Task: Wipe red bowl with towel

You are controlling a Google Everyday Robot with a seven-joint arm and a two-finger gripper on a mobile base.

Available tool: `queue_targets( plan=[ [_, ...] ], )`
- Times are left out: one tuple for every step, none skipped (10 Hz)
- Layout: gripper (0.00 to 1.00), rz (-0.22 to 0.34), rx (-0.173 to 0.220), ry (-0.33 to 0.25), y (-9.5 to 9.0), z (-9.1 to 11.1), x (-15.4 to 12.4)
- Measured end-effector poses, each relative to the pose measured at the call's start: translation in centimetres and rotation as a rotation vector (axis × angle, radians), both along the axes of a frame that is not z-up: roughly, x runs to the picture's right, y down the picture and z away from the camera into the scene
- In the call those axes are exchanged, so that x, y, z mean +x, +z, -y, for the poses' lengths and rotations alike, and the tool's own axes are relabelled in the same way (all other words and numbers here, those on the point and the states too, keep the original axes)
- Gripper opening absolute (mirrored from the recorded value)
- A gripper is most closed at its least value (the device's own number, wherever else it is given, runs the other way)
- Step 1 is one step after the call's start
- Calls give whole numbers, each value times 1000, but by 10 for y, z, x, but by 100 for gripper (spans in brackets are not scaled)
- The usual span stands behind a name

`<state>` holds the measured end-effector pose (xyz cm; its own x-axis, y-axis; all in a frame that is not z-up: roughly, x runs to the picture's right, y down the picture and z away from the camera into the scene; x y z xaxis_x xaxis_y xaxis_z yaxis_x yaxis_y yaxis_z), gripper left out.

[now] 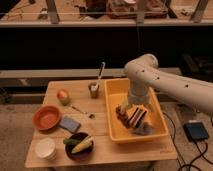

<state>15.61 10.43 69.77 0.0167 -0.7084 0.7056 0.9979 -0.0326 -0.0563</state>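
The red bowl (47,117) sits upright on the left side of the wooden table (115,150), round and shallow with a lighter orange inside. A yellow tray (114,100) takes up the table's right half. My gripper (132,115) reaches down over this tray from the white arm (150,80), open, with its fingers spread well above the tray floor. A small pale grey towel (143,129) lies crumpled in the tray's near right corner, well below the gripper. The bowl is far to the gripper's left.
A flat blue-grey pad (69,124) lies next to the red bowl. In front stand a white cup (45,148) and a dark bowl with corn and a green vegetable (80,145). An apple (63,96), a spoon (82,112) and a small cup with a utensil (94,90) sit behind.
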Motion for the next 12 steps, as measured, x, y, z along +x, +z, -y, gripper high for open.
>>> queue_targets(
  plan=[
    [80,0,1,0,-1,1,0],
    [80,-1,2,0,-1,0,0],
    [80,2,10,5,0,0,0],
    [80,5,45,23,0,-3,1],
    [80,7,89,35,1,-7,1],
    [80,5,140,42,4,-12,3],
    [80,10,160,46,6,-15,1],
    [80,10,165,41,10,-18,0],
    [80,10,164,34,15,-21,-1],
    [80,9,160,30,21,-24,0],
    [80,9,151,26,28,-28,0],
    [80,9,136,25,38,-35,1]
  ],
)
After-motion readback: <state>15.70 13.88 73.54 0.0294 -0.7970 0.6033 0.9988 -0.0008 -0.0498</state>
